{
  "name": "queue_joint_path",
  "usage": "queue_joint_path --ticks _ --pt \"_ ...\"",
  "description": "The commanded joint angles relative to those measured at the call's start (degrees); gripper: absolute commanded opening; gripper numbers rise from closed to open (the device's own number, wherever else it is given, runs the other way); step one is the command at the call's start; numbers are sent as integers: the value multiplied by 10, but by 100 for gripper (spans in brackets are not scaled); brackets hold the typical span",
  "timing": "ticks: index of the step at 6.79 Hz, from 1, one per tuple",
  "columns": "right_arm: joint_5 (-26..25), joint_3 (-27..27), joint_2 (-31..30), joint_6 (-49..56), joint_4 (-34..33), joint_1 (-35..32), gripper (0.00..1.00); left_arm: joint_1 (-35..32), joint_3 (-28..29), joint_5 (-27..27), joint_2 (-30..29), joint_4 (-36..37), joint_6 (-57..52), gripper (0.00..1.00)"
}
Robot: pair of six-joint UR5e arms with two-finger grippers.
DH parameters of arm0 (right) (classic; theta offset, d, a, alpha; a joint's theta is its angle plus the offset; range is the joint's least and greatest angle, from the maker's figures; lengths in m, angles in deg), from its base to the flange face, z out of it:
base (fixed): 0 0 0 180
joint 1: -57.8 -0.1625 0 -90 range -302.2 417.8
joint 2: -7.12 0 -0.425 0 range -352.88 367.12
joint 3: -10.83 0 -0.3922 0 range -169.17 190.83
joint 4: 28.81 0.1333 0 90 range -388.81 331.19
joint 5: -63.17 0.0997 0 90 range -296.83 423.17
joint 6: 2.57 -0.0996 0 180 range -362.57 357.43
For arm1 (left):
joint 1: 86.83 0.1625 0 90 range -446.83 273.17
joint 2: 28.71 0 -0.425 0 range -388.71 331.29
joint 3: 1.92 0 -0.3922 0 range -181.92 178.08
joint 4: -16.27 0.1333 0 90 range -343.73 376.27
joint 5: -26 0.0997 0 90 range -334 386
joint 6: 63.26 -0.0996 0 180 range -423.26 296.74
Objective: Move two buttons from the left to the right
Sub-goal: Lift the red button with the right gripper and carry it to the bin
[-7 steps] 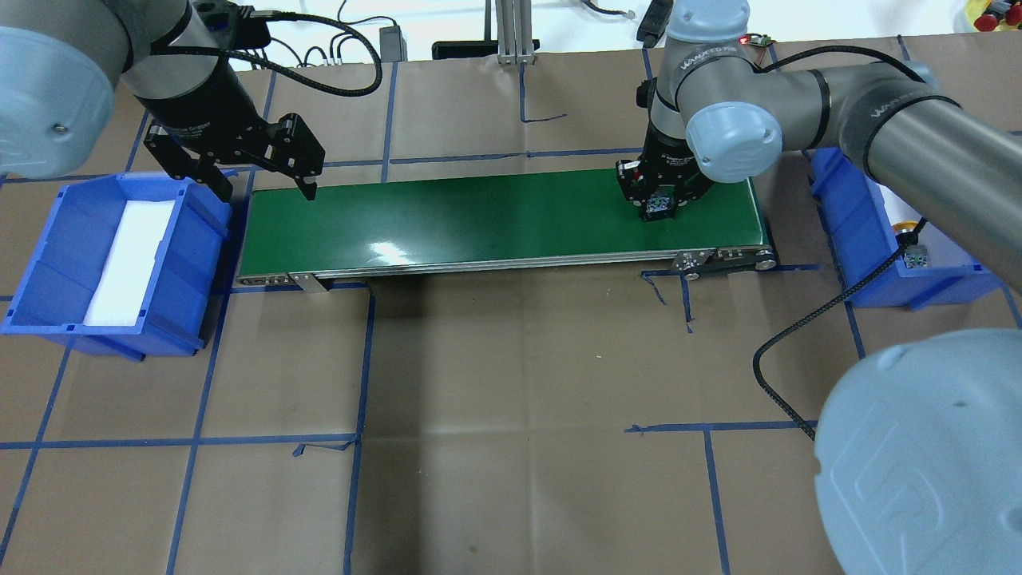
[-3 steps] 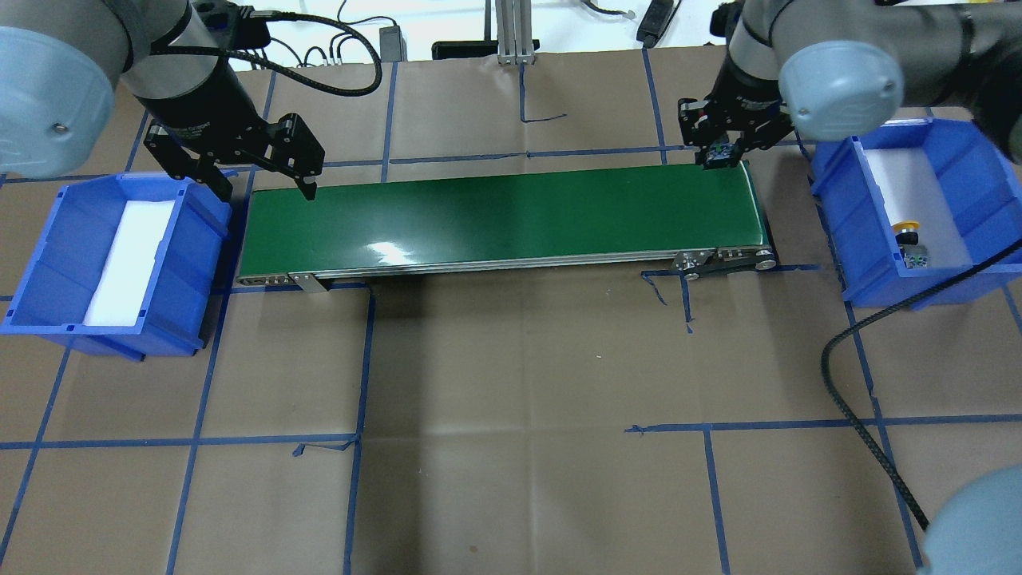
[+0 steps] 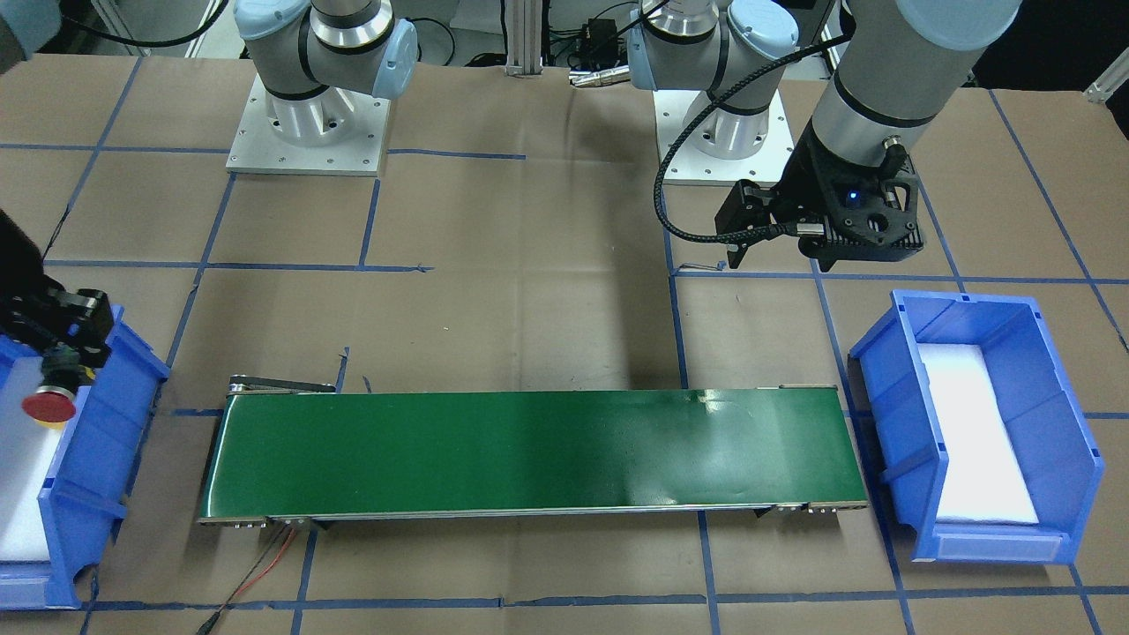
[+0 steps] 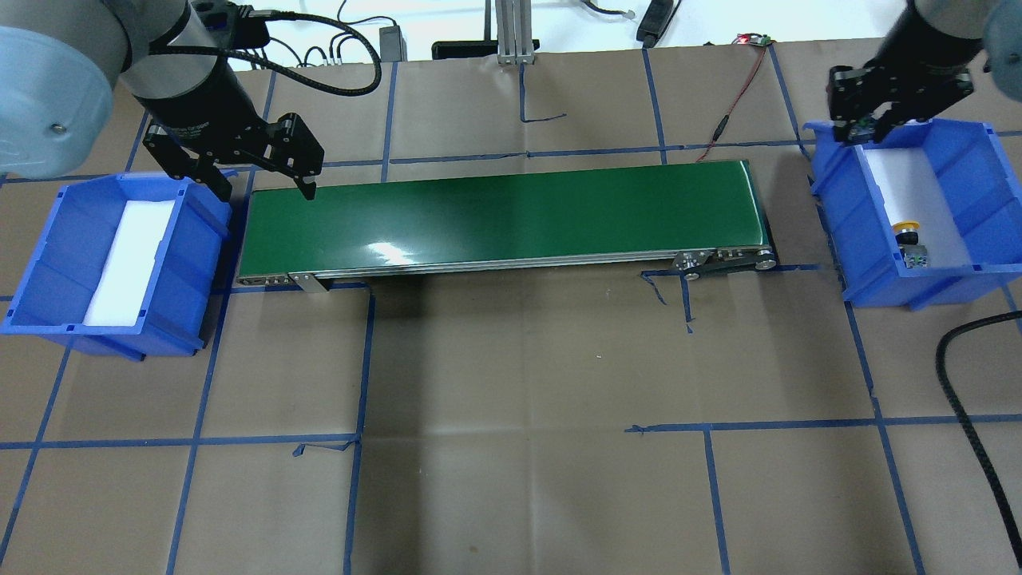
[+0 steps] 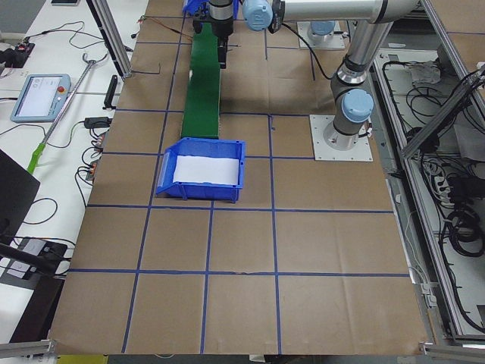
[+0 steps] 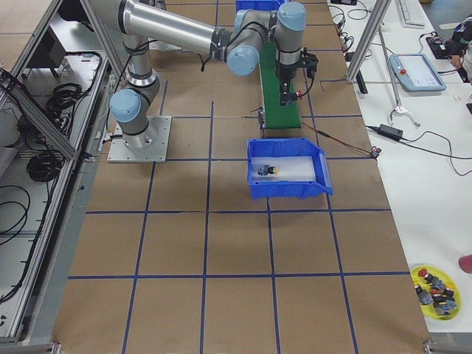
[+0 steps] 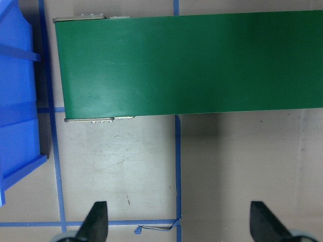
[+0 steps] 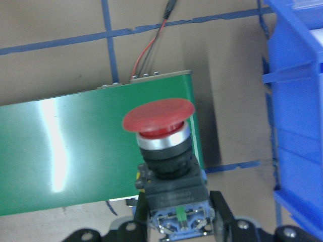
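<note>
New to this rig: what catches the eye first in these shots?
The long green conveyor belt runs between the left bin and the right bin. The right tool is shut on the red button at the right bin's far corner; the yellow button already lies inside. The left tool hangs open at the belt's left end.
</note>
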Motion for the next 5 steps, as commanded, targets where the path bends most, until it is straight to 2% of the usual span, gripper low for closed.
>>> queue_joint_path --ticks 1,4,5 --pt "-1 0 30 87 -4 80 5 0 0 0 0 0 0 100" --pt "-1 -4 128 98 -72 91 5 0 1 -1 0 0 0 100" --pt "-3 -11 149 103 -76 93 5 0 1 0 0 0 0 100"
